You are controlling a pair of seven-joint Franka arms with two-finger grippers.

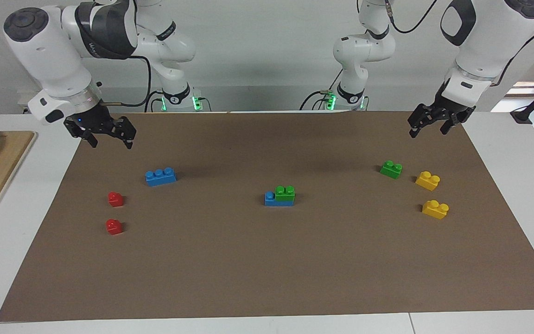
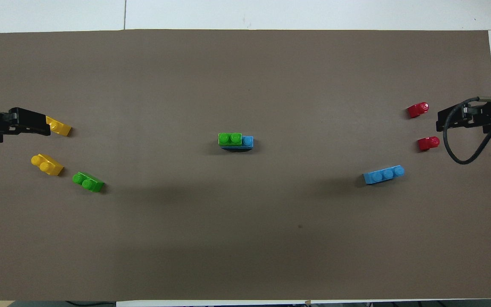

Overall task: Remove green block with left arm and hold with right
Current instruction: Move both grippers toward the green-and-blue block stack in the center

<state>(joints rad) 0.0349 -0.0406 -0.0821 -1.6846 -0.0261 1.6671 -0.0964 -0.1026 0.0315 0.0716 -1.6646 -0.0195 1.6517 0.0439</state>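
At the middle of the brown mat, the green block sits pressed onto a blue three-stud brick, covering two of its studs and leaving one stud bare at the end toward the right arm. Nothing of the task is done: the green block is still attached and neither hand is near it.

Taking that stack as the landmark and crossing the facing view from its left edge:

- The right hand hangs open and empty over the mat's edge at the right arm's end, well apart from the stack.
- Two red single-stud bricks lie toward the right arm's end of the stack. A loose blue brick lies near them, nearer the robots.
- A second, loose green brick lies toward the left arm's end of the stack, with two yellow two-stud bricks beside it.
- The left hand hangs open and empty over the mat edge at its own end.

Remaining, in my judgement: the right hand must steady the blue brick, and the left hand must pull the green block free. The approach to the stack is unobstructed. The loose green brick is a possible mix-up.
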